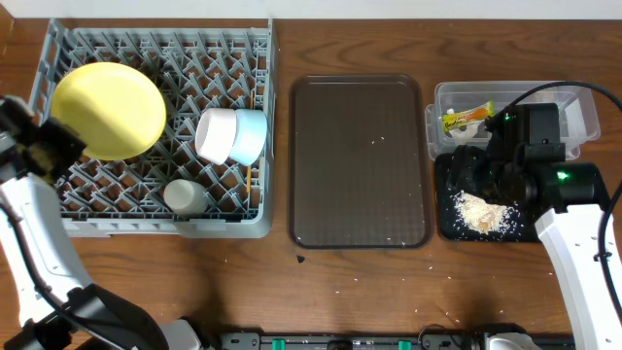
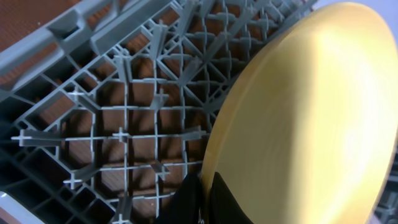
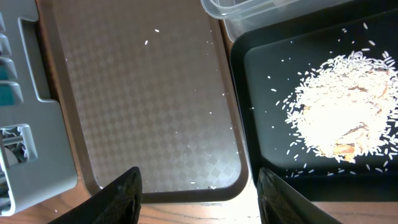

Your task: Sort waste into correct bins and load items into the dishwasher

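Note:
My left gripper (image 2: 208, 199) is shut on the rim of the round yellow plate (image 1: 107, 109), which is held above the left of the grey dish rack (image 1: 58, 44); the plate (image 2: 311, 124) fills the left wrist view over the rack grid (image 2: 124, 118). A white bowl (image 1: 216, 134), a light blue bowl (image 1: 250, 136) and a small white cup (image 1: 184, 195) lie in the rack, with a wooden chopstick (image 1: 256, 175) beside them. My right gripper (image 3: 199, 193) is open and empty above the black tray (image 1: 445, 222), which holds rice scraps (image 1: 483, 213), also in the right wrist view (image 3: 339, 118). The snack wrapper (image 1: 466, 118) lies in the clear box (image 1: 442, 97).
The brown serving tray (image 1: 360, 160) sits between the rack and the bins with a few rice grains on it; it also shows in the right wrist view (image 3: 143, 106). A small dark speck lies on the wooden table (image 1: 389, 282) in front.

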`<state>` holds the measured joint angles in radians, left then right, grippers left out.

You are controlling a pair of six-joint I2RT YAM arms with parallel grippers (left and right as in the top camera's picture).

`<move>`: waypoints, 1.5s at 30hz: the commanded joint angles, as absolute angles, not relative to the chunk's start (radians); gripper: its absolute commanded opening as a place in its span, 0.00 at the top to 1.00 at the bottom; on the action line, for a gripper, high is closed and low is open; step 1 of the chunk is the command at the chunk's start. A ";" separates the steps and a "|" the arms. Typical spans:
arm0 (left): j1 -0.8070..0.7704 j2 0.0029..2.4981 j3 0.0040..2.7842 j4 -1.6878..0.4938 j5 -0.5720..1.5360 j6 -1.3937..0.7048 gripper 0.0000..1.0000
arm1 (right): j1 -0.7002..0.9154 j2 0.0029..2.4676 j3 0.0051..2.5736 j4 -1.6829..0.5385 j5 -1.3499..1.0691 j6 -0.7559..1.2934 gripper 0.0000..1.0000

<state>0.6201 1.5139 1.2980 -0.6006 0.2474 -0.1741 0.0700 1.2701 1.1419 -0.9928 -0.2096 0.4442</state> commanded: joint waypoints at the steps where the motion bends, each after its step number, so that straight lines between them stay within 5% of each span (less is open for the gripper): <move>1: 0.563 1.509 1.297 -0.598 0.076 -0.146 0.93 | 0.067 1.266 1.150 -0.992 -0.210 0.448 0.43; 27: 0.175 1.534 1.296 -0.590 -0.566 -0.101 0.93 | 0.067 1.266 1.150 -0.982 -0.211 0.448 0.43; 45: 0.102 1.576 1.296 -0.541 -0.644 -0.064 0.92 | 0.067 1.266 1.150 -0.983 -0.211 0.449 0.43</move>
